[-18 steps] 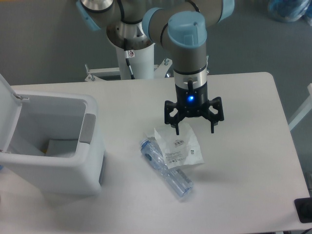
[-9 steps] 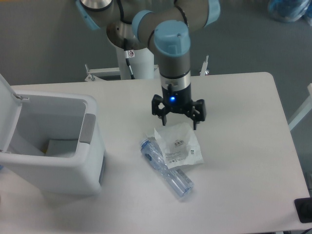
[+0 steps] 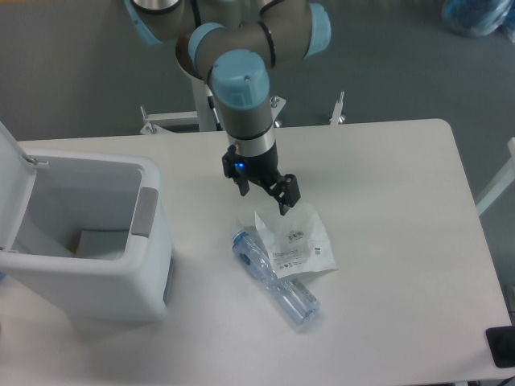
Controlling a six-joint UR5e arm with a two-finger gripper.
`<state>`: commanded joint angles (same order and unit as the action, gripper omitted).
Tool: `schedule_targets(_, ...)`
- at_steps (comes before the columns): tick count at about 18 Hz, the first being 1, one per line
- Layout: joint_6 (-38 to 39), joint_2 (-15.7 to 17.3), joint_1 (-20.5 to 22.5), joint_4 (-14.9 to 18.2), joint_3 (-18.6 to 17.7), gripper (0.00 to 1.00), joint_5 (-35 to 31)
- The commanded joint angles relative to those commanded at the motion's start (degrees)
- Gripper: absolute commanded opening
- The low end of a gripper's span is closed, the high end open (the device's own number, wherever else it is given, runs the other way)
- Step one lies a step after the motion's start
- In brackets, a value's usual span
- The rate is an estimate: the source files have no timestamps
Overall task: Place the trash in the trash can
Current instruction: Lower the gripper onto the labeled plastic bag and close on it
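A crushed clear plastic bottle (image 3: 275, 278) with a blue cap lies on the white table, slanting from upper left to lower right. A white plastic wrapper (image 3: 294, 240) lies partly over it. My gripper (image 3: 264, 193) hangs open and empty just above and left of the wrapper's top edge, its black fingers spread. The trash can (image 3: 88, 241) stands at the left with its lid (image 3: 14, 185) tipped open, and something pale lies at its bottom.
The arm's base pedestal (image 3: 217, 96) stands behind the table's far edge. A dark object (image 3: 502, 346) shows at the lower right corner of the frame.
The gripper has swept left from the right side of the wrapper to its upper left, and has rotated. It stays open. Bottle and wrapper have not moved.
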<state>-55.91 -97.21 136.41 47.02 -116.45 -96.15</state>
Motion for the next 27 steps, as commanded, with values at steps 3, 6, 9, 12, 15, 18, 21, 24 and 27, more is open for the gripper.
schedule_targets(3,3.7,-0.7,0.0,-0.1,-1.0,1.0,-0.2)
schedule_targets(6,5.3,-2.4,0.0,-0.3,-1.2,1.0,-0.2)
schedule_targets(9,5.3,-4.0,-0.2,-1.4,-1.1,1.0,-0.8)
schedule_targets(12,5.4,-6.0,-1.7,-1.6,-0.8,1.0,-0.9)
schedule_targets(15,5.1,-8.5,-1.9,-1.7,-0.1,1.0,-3.0)
schedule_targets(18,4.9,-9.7,-2.1,-1.8,0.7,1.0,-3.9)
schedule_targets(21,4.9,-10.3,-2.1,-1.8,1.1,1.0,-4.0)
schedule_targets(24,4.9,-10.3,-2.1,-1.8,1.2,1.0,-4.0)
schedule_targets(27,4.8,-10.5,-2.1,-1.8,1.5,1.0,-4.0)
